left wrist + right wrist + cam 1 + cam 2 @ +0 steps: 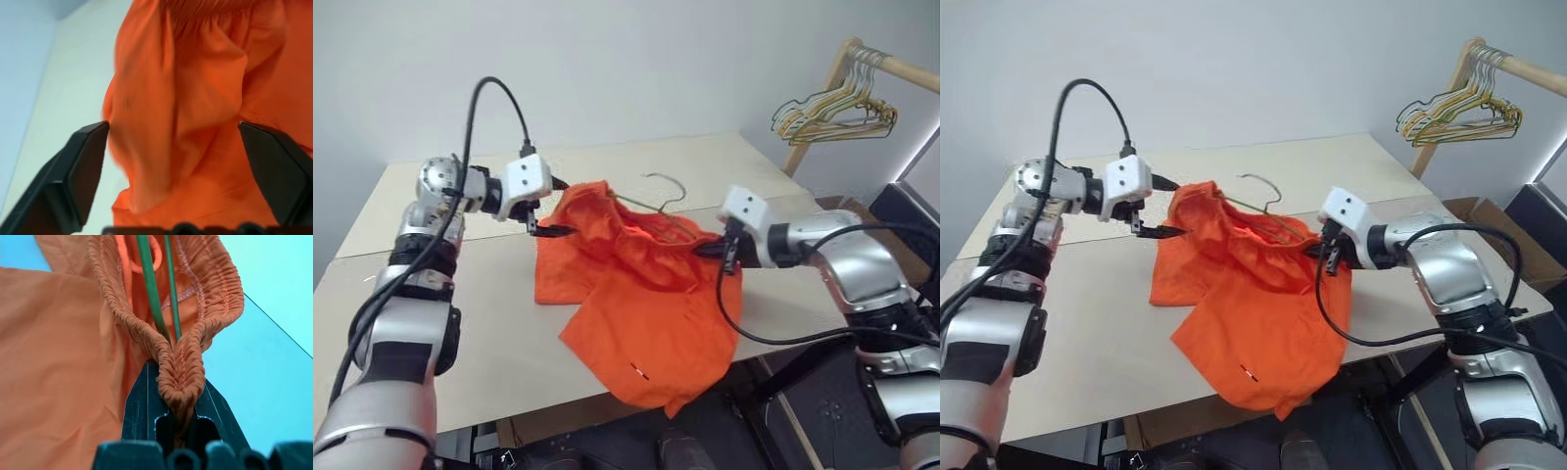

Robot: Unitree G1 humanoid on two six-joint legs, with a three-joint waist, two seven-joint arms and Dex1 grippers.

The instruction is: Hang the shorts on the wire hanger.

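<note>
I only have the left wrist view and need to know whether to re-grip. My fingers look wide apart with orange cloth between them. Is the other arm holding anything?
Observer: Yes. The right gripper is shut on the shorts, pinching the gathered waistband.
Operator: Where is the hanger?
Observer: The wire hanger runs inside the waistband; its hook sticks out above the cloth.
Operator: Do the shorts lie wholly on the table?
Observer: No. One leg hangs over the table at its near edge.

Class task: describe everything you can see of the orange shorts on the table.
The shorts are bright orange soft fabric, crumpled on the pale table, one leg hanging over its front edge. The gathered elastic waistband is pinched shut in the right gripper, the wire hanger threaded through it. The left gripper has open jaws beside the fabric.
</note>
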